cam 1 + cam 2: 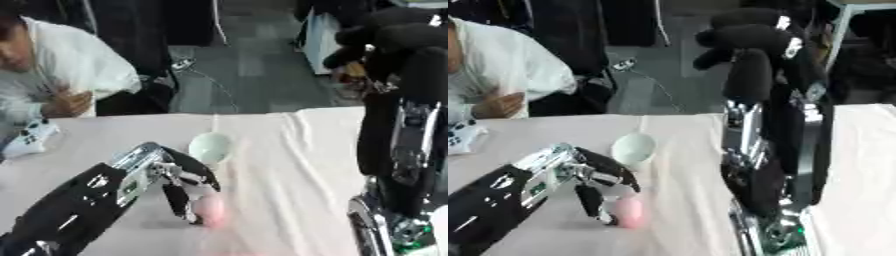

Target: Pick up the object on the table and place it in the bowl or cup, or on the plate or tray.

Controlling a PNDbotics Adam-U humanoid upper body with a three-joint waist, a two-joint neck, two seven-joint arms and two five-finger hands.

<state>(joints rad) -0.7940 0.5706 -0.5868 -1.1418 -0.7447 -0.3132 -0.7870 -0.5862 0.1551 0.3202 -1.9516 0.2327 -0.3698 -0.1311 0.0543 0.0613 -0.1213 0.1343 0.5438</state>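
We had our left hand (175, 180) lowered over the middle of the table (289, 165), fingers curled downward with their tips beside a small pink object (213, 210). The fingertips touched or nearly touched it on its left side, though we could not tell whether it was truly pinched yet. We judged the hand was arched that way so the fingers could close around the object from above.

The pale green cup (211, 147) stood just beyond the hand, toward the table's far edge, close enough that a short carry forward should reach it. The cloth between object and cup lay bare.

Our right hand (750, 65) was raised high on the right side, fingers bent over and holding nothing, its arm standing tall near the table's right edge. We judged it was parked there to leave the centre free.

To the left edge lay a white controller (31, 137), well apart from the work.
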